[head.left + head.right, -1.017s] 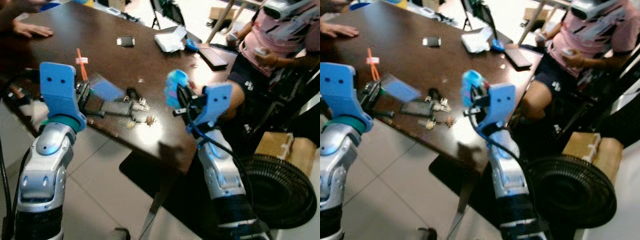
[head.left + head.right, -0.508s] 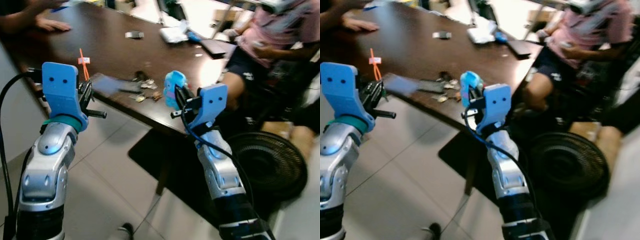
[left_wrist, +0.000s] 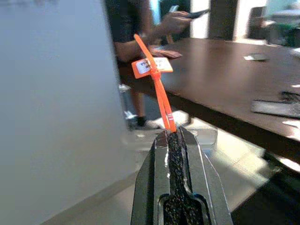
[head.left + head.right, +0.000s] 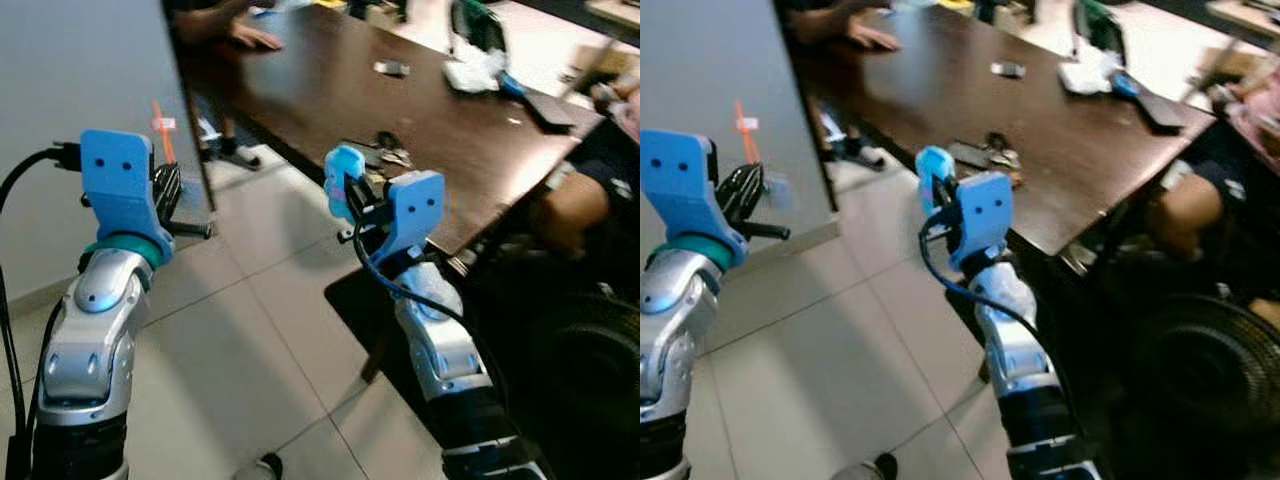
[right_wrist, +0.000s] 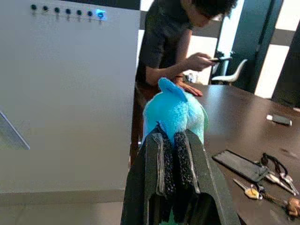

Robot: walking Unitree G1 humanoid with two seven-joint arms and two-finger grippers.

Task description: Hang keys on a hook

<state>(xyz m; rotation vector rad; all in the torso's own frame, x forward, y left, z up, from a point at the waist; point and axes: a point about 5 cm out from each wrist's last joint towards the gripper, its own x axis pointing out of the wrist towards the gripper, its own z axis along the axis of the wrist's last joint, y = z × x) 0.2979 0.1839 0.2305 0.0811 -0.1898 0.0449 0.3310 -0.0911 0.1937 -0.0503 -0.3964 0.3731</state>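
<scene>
My left gripper (image 3: 171,134) is shut on the lower end of an orange zip tie (image 3: 158,91) that carries a small orange tag (image 3: 151,65); it stands up in front of a grey wall (image 4: 80,80). My right gripper (image 5: 173,137) is shut on a fluffy blue plush charm (image 5: 174,110), held at chest height beside the near corner of the dark table (image 4: 330,90). A bunch of keys (image 4: 388,153) lies on that table next to a flat dark case (image 5: 239,165), beyond the right gripper and apart from it.
A person (image 5: 173,42) stands at the table's far end, one hand (image 4: 250,38) on the top. Another person's leg (image 4: 575,205) is at the right edge. A phone (image 4: 390,68) and white cloth (image 4: 470,72) lie farther back. Tiled floor (image 4: 250,330) spreads below.
The camera has swung left: the grey wall has come in on the left and the table has slid to the right. Both grippers keep their holds.
</scene>
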